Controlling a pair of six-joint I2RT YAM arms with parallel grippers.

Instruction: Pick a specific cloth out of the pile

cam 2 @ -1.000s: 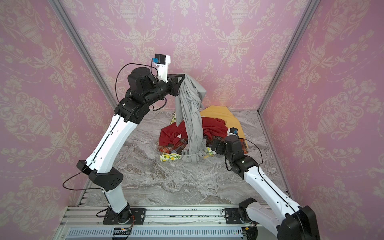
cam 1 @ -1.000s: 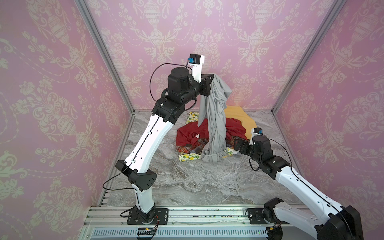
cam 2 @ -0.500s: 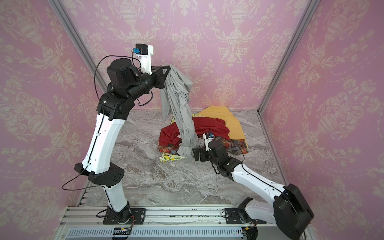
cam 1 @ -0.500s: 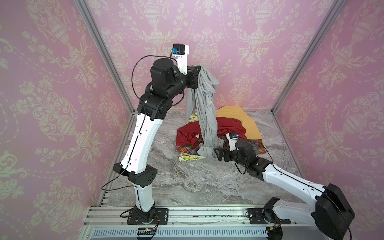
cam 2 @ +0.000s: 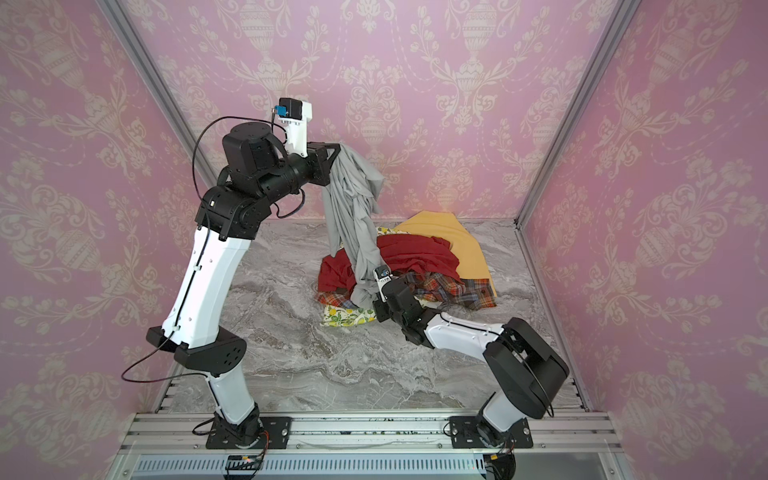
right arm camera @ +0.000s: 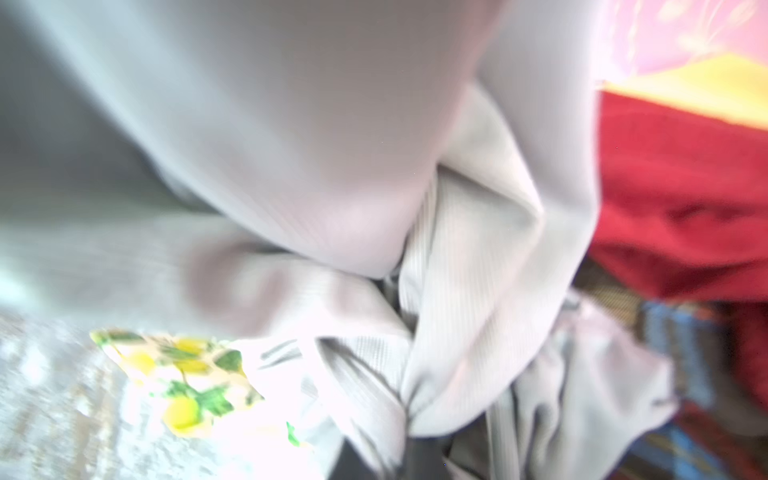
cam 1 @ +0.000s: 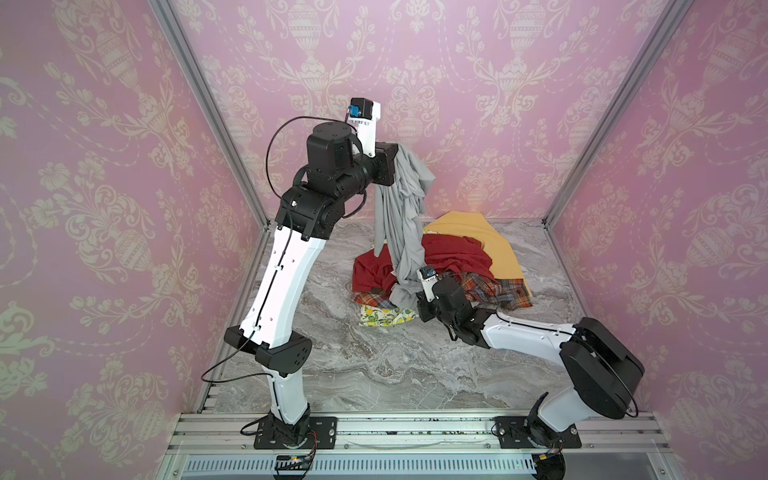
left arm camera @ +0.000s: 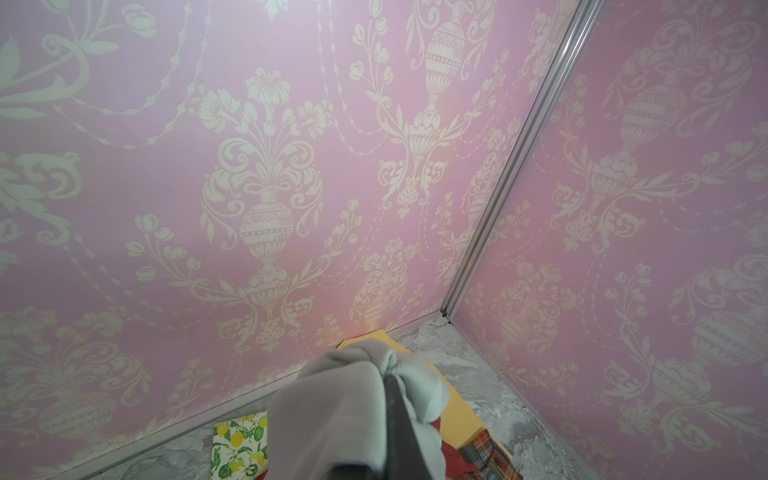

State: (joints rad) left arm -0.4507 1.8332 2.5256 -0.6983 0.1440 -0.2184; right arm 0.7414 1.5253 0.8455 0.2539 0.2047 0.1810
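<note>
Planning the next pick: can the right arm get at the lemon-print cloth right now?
Probably, but not yet. The lemon-print cloth lies exposed at the near edge of the pile, beside the right hand, but that hand seems shut on the lower end of the grey cloth.

The grey marbled bench [cam 1: 374, 365] carried the pile [cam 1: 457, 266]; its lemon-print cloth [cam 1: 384, 318], plaid shirt [cam 1: 498, 291] and mustard cloth [cam 1: 498, 249] lay directly on it.

Pink urn-patterned walls [cam 1: 415, 50], grey marbled floor [cam 1: 374, 365], aluminium corner posts [cam 1: 199, 83], soft even light.
</note>
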